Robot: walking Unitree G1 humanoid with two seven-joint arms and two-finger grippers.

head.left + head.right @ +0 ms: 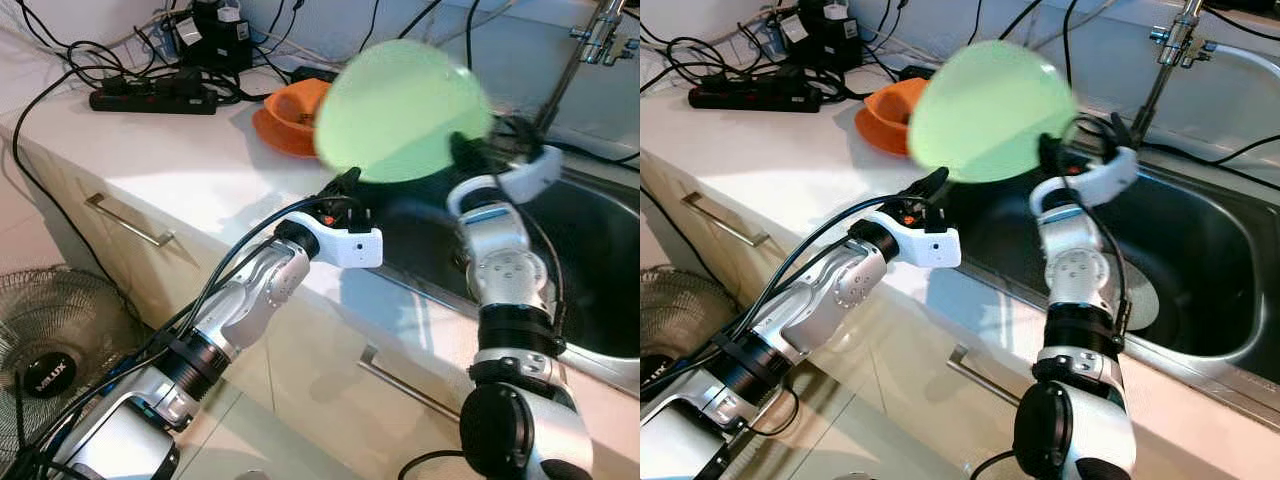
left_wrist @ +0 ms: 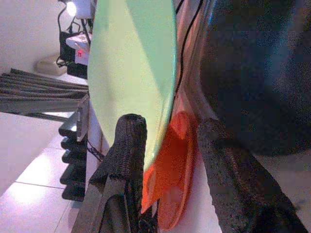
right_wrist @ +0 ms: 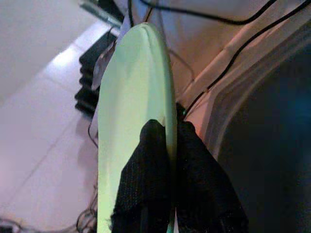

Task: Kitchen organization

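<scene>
The only readable writing is "MLUX" on the hub of the fan [image 1: 45, 350], which stands on the floor below the counter [image 1: 180, 170], well away from the sink [image 1: 590, 250].

The right arm rises bent from the lower edge of the eye views and reaches over the sink's front rim. The right gripper [image 3: 170, 145] is pinched tight on the edge of a green plate [image 1: 400, 110], which it holds on edge, above the back of the sink.

The left arm stretches across the counter front toward the sink. The left gripper [image 2: 170, 145] has its fingers apart, one on each side of the plate's lower rim; whether they touch it cannot be told.

Orange bowls [image 1: 290, 115] sit on the counter just beside the sink, behind the plate. A power strip [image 1: 150, 100] lies farther along the counter.
</scene>
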